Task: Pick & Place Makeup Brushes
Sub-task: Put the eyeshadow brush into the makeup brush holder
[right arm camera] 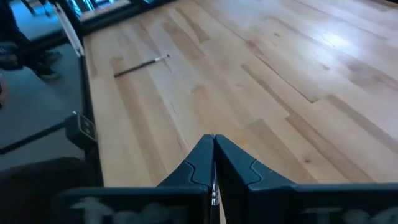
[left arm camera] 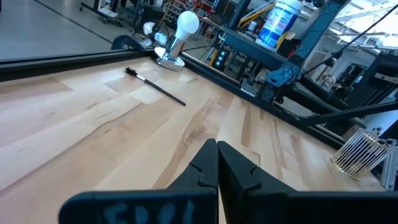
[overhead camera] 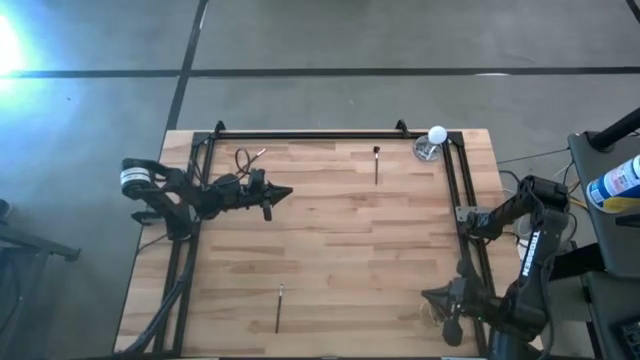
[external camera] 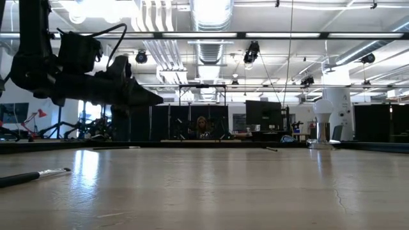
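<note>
Closest in, near the front edge of the wood counter (overhead camera: 330,250): one makeup brush (overhead camera: 279,307), flat on the boards, dark handle, pale shiny end. Nothing touching it.

Also at the front, over by the right side rail of the black frame (overhead camera: 452,180): right end effector (overhead camera: 424,296), fingers pressed tight together, nothing between them. Pointed across the counter toward that near brush, well apart from it.

Farther back, on the left side: left end effector (overhead camera: 288,191), up above the counter, fingers squeezed together too, holding nothing. Some pale marks on its body in the left wrist view, too blurry to read.

Farther still, near the back rail: second makeup brush (overhead camera: 376,165), flat, black bristle tip toward the back, well apart from both end effectors.

In the back right corner: white round bulb (overhead camera: 436,133) on a small silver stand, just beside the frame.

Off the counter, to the right: white bottle (overhead camera: 620,182) with a blue label, writing too small to read. On the counter by the right end effector in the left wrist view, a wire basket (left arm camera: 364,152).
</note>
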